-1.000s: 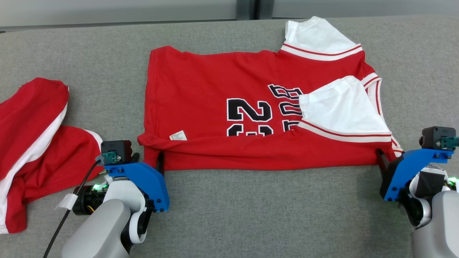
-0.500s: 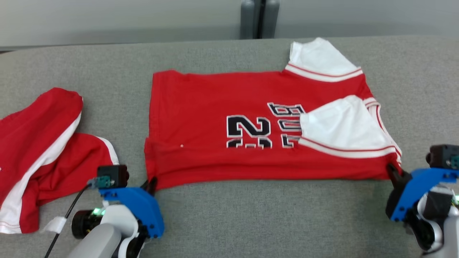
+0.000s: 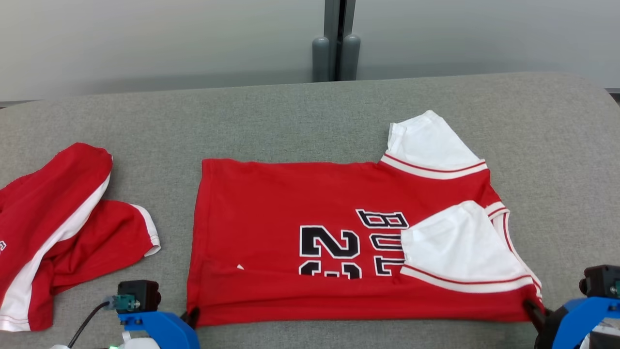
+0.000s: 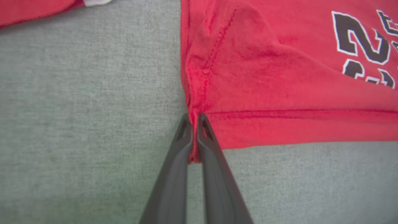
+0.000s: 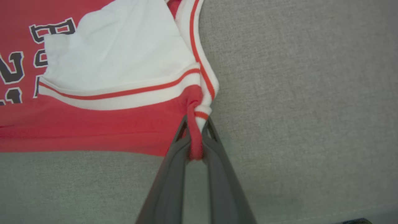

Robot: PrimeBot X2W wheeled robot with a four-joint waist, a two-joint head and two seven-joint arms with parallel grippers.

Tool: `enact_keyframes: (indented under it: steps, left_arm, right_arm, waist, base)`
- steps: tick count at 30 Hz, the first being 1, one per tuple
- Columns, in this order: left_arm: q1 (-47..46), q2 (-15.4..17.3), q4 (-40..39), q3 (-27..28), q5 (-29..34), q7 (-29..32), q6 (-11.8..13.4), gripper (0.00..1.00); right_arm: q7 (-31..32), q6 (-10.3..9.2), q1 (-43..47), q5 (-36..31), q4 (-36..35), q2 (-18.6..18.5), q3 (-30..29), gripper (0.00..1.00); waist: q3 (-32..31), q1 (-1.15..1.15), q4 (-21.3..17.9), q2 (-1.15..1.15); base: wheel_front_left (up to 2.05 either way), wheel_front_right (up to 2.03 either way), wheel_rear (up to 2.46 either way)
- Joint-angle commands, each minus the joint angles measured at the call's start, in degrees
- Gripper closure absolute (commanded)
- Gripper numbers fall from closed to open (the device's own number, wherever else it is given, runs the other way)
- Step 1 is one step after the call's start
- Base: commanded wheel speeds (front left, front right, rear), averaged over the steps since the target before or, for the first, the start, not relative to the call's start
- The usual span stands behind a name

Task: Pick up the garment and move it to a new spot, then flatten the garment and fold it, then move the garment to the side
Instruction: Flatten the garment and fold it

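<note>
L gripper (image 4: 194, 119) is pinching the jersey (image 3: 290, 203) at its near-left corner; R gripper (image 5: 194, 124) is clamping the near-right one. Jersey's lying flat mid table (image 3: 290, 116), near edge already folded over. Prob. more folding & shifting aside remaining.

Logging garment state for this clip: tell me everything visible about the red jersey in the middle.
The red jersey is soft knit with white sleeves, red-striped trim and black, white-edged lettering. It lies flat on the grey surface, near edge folded over, one sleeve folded onto the body. The left gripper and right gripper pinch its two near corners.
</note>
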Motion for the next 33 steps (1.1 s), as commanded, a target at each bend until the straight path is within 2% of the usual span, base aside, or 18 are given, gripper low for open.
enact_keyframes:
  steps: [1,2,3,4,5,12,15,20,25,33]
  left_arm:
    - [0.9,0.6,-0.1,-0.2,-0.4,0.7,0.4,1.0]
    - [1.4,0.9,-0.6,-0.8,-0.5,1.7,0.3,0.89]
    - [1.7,1.1,-1.0,-1.2,-0.8,2.1,0.0,0.65]
    - [1.9,1.1,-1.3,-1.2,-0.7,2.0,-0.2,0.1]
    - [2.0,1.1,-1.3,-1.4,-0.4,1.9,-0.2,0.0]
    - [-1.9,0.7,-0.1,0.9,-1.1,1.9,1.0,0.0]
    - [-6.4,0.5,-0.3,2.9,-0.8,1.3,1.1,0.0]
    - [-15.5,-0.5,-0.9,3.7,1.2,3.2,2.8,0.0]
    - [-24.6,-2.6,2.0,3.0,4.1,5.1,5.1,0.0]
    - [-33.8,-5.7,8.2,0.5,7.6,5.9,4.4,0.0]
  right_arm:
    - [0.3,-0.07,1.1,-0.1,-0.1,-0.4,-0.2,1.0]
    - [0.8,-0.07,1.7,0.1,0.4,-0.4,-0.4,1.0]
    - [1.6,-0.07,2.3,0.2,0.8,-0.4,-0.5,1.0]
    - [1.7,-0.05,2.2,0.2,0.9,-0.4,-0.2,0.72]
    - [1.2,-0.05,1.4,0.5,0.9,-0.4,-0.4,0.0]
    - [-1.1,-0.04,-10.6,-7.5,0.9,-0.3,2.9,0.0]
    - [-1.8,-0.04,-18.7,-9.1,1.9,-2.2,5.5,0.0]
    - [-2.4,-0.04,-30.4,-8.8,6.2,-5.6,10.3,0.0]
    - [-3.8,-0.04,-38.6,-7.7,11.0,-7.3,13.3,0.0]
    - [-7.4,-0.04,-44.2,-6.6,15.9,-7.3,14.9,0.0]
  waist:
    - [-0.1,0.0,-0.1,-0.01]
    - [-0.2,0.0,-0.2,-0.01]
    - [-0.3,0.0,-0.3,-0.01]
    - [-0.3,0.0,-0.3,-0.01]
    - [-0.3,0.0,-0.4,-0.01]
    - [2.1,0.0,-1.7,-0.01]
    - [3.9,0.0,-1.7,-0.01]
    - [6.9,0.0,-0.9,-0.01]
    - [11.0,0.0,0.0,-0.01]
    - [15.7,0.0,0.8,-0.01]
  base:
    - [0.0,0.0,0.0]
    - [0.0,0.0,0.0]
    - [0.0,0.0,0.0]
    - [0.0,0.0,0.0]
    - [0.0,0.0,0.0]
    - [0.0,0.0,0.0]
    - [0.0,0.0,0.0]
    - [0.0,0.0,0.0]
    - [0.0,0.0,0.0]
    - [0.0,0.0,0.0]
